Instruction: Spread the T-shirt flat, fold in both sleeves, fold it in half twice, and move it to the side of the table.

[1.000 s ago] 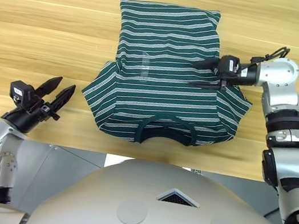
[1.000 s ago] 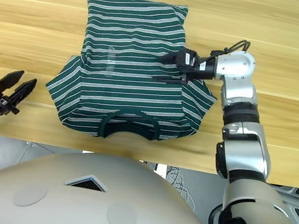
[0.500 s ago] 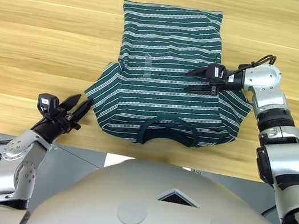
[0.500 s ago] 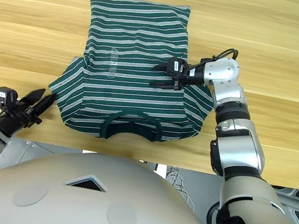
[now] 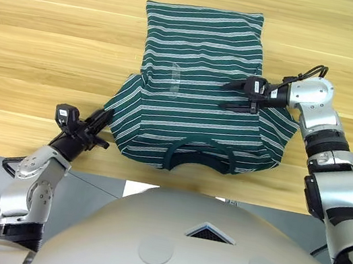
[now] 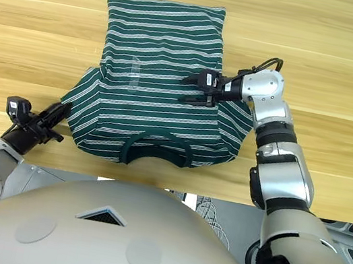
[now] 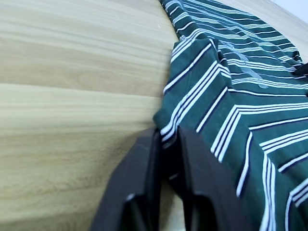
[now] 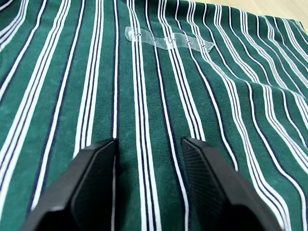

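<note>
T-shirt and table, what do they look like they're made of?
T-shirt: soft matte knit, probably cotton or a blend. The right wrist view shows a fine ribbed texture, and it wrinkles at the sleeves.
Table: light wood or wood-look laminate with a smooth, low-sheen finish. Grain lines run along it, but solid or veneer cannot be told.

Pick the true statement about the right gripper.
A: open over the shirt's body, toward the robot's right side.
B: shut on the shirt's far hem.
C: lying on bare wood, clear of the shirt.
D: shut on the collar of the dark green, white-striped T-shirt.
A: the right gripper is spread open over the striped cloth of the dark green, white-striped T-shirt, away from collar and hem.
</note>
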You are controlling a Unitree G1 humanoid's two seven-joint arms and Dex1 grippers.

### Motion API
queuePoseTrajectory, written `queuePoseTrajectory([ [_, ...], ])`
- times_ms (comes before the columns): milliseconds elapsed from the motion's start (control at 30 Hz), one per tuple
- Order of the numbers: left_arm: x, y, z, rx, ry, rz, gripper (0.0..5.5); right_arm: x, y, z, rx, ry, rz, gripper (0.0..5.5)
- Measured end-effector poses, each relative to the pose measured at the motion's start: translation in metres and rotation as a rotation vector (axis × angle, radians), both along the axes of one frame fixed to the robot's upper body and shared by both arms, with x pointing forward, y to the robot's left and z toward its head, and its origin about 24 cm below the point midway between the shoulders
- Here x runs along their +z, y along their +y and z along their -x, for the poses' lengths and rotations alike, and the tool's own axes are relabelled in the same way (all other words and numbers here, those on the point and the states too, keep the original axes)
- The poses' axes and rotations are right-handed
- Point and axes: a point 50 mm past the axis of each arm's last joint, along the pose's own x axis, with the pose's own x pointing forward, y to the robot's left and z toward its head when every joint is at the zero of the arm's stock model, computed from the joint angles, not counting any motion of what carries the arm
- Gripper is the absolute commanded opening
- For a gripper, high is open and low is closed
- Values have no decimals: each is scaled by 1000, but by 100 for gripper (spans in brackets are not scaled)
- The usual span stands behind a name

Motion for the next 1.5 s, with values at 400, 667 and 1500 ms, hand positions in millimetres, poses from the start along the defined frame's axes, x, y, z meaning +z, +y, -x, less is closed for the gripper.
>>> queuePoseTrajectory([
  [400,25,-11,-10,-10,-155,34,2,-3,-4,9,-9,15,-33,252],
  [667,39,-58,-14,-294,-187,-155,2,-2,-5,9,-19,17,-40,252],
  [1500,16,-105,-3,-592,-136,-402,152,-1,-3,8,-61,-25,-59,252],
])
